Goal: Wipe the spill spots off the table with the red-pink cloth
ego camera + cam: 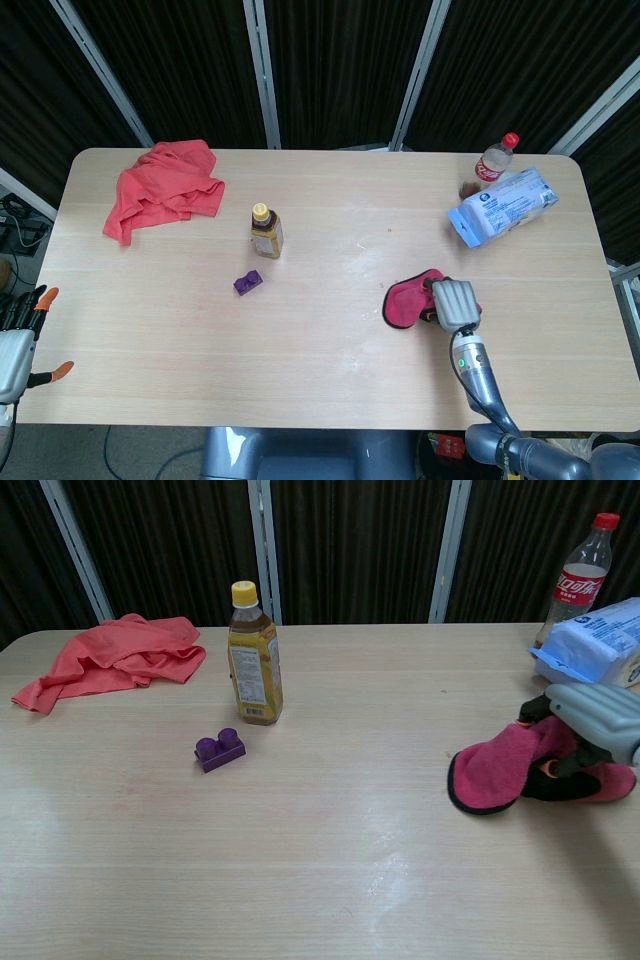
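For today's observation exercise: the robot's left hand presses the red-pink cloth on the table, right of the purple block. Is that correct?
Not quite. The right hand presses the red-pink cloth, as the head view shows; the left hand is off at the table's edge. The cloth does lie right of the purple block.

The cloth (495, 770) is pink with a dark edge. The toy brick (220, 749) is purple. The tea bottle (254, 667) has a yellow cap. The counter (330, 350) is light wood.
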{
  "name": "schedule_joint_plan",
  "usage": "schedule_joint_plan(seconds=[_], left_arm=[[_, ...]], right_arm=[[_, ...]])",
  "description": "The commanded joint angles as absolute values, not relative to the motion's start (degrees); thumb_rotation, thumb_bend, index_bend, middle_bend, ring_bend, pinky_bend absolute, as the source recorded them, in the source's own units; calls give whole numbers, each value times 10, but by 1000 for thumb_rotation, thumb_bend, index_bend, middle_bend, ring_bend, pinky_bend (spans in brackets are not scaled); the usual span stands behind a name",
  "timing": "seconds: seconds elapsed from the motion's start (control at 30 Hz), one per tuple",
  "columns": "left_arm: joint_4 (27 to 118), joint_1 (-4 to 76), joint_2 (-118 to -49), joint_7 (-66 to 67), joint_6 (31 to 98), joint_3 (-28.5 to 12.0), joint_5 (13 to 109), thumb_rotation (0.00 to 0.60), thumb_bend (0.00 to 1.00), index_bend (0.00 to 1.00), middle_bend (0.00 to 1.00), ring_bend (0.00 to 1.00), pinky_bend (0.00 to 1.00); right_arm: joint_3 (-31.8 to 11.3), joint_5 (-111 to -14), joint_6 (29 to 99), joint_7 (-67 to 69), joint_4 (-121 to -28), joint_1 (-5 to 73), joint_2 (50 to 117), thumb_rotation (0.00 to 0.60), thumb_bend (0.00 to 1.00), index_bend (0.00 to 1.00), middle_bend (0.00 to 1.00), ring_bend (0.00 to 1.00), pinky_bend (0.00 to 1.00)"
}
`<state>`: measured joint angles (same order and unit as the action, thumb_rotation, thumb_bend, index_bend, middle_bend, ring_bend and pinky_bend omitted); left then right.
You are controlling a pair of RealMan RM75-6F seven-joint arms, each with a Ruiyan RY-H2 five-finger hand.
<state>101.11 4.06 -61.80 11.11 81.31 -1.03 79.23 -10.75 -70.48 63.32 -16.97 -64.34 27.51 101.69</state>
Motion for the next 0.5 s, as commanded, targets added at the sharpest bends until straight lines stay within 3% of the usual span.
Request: schedule_joint_plan(seconds=[0.03, 0.5], left_arm=[[1011, 40, -618, 110, 813, -10, 793, 600, 0, 0, 0, 0, 0], [1012, 40, -617, 107, 813, -10, 792, 600, 0, 0, 0, 0, 0]], right_arm=[[-105, -712, 635, -175, -656, 283, 1031, 600, 548, 727, 606, 491, 716], [-95, -746, 639, -176, -697, 309, 1074, 600, 548, 727, 606, 491, 717]])
